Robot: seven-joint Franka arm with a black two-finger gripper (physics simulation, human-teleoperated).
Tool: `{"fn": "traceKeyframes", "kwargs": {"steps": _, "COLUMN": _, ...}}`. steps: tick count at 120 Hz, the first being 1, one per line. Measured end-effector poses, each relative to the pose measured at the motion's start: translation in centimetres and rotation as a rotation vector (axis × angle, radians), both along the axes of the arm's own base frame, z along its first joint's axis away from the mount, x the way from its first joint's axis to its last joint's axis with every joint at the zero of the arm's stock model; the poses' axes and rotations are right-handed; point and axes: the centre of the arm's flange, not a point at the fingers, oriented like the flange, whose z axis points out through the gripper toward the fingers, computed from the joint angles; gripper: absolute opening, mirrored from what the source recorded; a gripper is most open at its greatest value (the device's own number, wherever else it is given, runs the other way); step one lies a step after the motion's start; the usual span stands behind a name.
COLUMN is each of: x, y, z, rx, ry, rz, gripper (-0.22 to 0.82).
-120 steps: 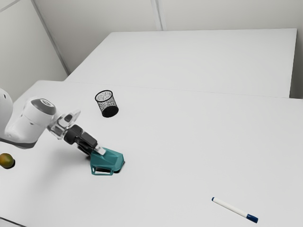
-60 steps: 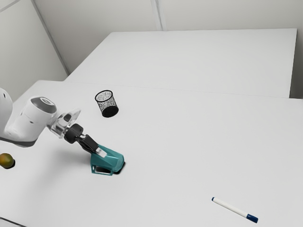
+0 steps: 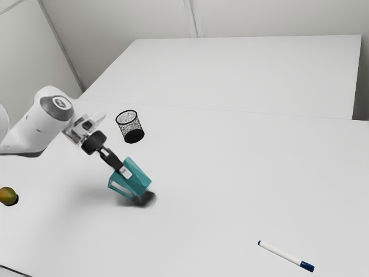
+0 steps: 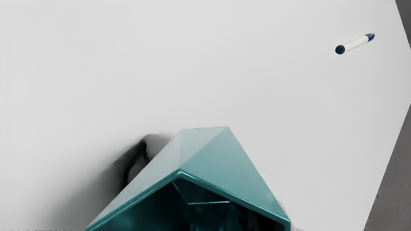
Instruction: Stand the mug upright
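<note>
1. The landmark is the mesh cup (image 3: 130,124), a black, open-topped holder that stands upright on the white table (image 3: 230,173).
2. The mug (image 3: 137,179), teal and faceted, is nearer the exterior view's camera than the mesh cup, well apart from it. It is tilted, not upright. Its base slants down toward the exterior view's right, and its handle is on the side facing the exterior view's left and the camera.
3. The gripper (image 3: 125,172) is also on the camera's side of the mesh cup, slightly toward the exterior view's left of it. Its jaws are closed on the mug near the rim and hold it off the table.
4. A dark shadow (image 3: 144,199) lies on the table below the mug, farther from the mesh cup than the mug is.
5. The arm (image 3: 49,118) comes in from the exterior view's left of the mesh cup and slopes down to the mug.
6. The marker (image 3: 285,254), white with dark blue ends, lies on the table toward the exterior view's right of the mesh cup and much nearer the camera.
7. The fruit (image 3: 8,196), round and greenish orange, rests toward the exterior view's left of the mesh cup and nearer the camera.
8. In the wrist view, the mug's open mouth faces the hand, with its dark inside showing; the marker lies beyond it, well apart.
</note>
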Motion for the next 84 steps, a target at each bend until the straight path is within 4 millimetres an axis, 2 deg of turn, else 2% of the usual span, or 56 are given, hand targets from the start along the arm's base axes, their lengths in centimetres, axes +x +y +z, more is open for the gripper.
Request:
{"fn": "traceKeyframes", "kwargs": {"steps": 13, "x": 0.4, "y": -3.0, "z": 3.1, "rx": 0.199, "ry": -0.059, "rz": -0.084, "gripper": -0.18}}
{"fn": "traceKeyframes", "kwargs": {"steps": 20, "x": 0.6, "y": -5.4, "z": 4.7, "rx": 0.314, "ry": -0.092, "rz": -0.136, "gripper": -0.18}}
{"fn": "traceKeyframes", "kwargs": {"steps": 26, "x": 1.0, "y": -7.5, "z": 5.7, "rx": 0.4, "ry": -0.116, "rz": -0.178, "gripper": -0.18}}
{"fn": "traceKeyframes", "kwargs": {"steps": 32, "x": 1.3, "y": -8.7, "z": 6.4, "rx": 0.473, "ry": -0.132, "rz": -0.195, "gripper": -0.18}}
{"fn": "traceKeyframes", "kwargs": {"steps": 68, "x": 2.2, "y": -10.5, "z": 6.0, "rx": 0.698, "ry": -0.154, "rz": -0.102, "gripper": -0.18}}
{"fn": "traceKeyframes", "kwargs": {"steps": 84, "x": 2.3, "y": -10.8, "z": 4.9, "rx": 0.735, "ry": -0.149, "rz": -0.044, "gripper": -0.18}}
